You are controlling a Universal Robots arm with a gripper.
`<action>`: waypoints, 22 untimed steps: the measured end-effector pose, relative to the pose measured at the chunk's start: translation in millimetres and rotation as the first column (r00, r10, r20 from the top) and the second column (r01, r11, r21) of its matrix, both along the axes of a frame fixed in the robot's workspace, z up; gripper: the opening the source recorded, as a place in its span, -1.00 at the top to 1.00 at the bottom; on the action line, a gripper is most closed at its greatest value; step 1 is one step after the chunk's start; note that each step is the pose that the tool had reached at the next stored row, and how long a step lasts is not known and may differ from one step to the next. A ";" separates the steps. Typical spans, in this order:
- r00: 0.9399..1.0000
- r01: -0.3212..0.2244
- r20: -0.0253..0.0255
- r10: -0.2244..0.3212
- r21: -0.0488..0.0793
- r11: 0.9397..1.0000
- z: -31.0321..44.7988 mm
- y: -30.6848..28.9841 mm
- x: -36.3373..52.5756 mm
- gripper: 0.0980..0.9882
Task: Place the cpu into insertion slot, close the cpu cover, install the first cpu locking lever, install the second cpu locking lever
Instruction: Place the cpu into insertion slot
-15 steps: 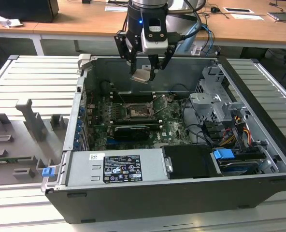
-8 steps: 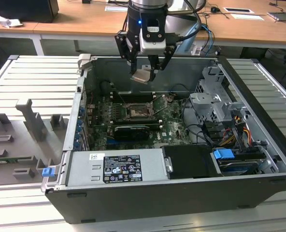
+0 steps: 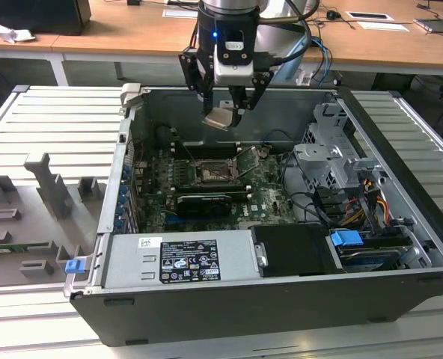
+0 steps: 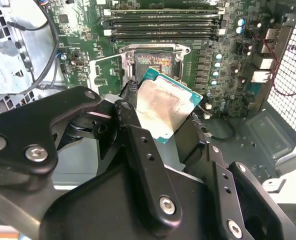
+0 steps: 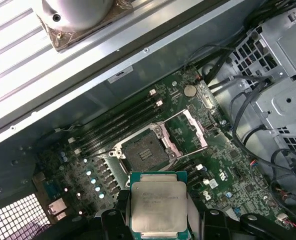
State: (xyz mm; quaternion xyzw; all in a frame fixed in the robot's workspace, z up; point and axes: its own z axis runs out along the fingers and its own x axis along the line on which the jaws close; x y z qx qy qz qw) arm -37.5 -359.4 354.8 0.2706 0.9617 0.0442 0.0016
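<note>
The arm's black jaws are clamped on the small flat square cpu with its pale silver-beige metal top [image 3: 220, 117], gripping it by two opposite edges, as both wrist views show [image 4: 163, 105] [image 5: 158, 207]. The chip hangs in the air above the rear of the open dark grey computer case [image 3: 206, 314], which lies on a ribbed grey metal desk [image 3: 49, 127]. The relation that matters is downward and a little forward. The square insertion slot with dark centre and silvery rim [image 3: 210, 173] sits on the green motherboard [image 3: 266, 198] well below the chip, nearer the exterior camera, and is uncovered [image 5: 144, 152]. The thin silvery cpu cover frame [image 5: 197, 131] is swung open beside it. The chip looks tilted and turned somewhat against the socket's square outline, so its edges do not yet line up. A white-and-black label [image 3: 188, 262] lies on the silver power supply box, and faint print marks the chip's top.
</note>
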 end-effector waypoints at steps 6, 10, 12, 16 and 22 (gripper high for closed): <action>0.999 0.046 0.000 -0.046 0.000 0.999 -0.5 0.0 0.0 0.01; 0.994 0.106 0.000 -0.106 0.000 0.994 -0.8 0.0 0.0 0.01; 0.988 0.156 0.000 -0.156 -0.001 0.988 -1.1 0.0 0.0 0.01; 0.979 0.202 0.000 -0.202 -0.001 0.979 -1.5 0.0 0.0 0.01; 0.966 0.260 0.000 -0.260 -0.001 0.966 -2.0 0.0 0.0 0.01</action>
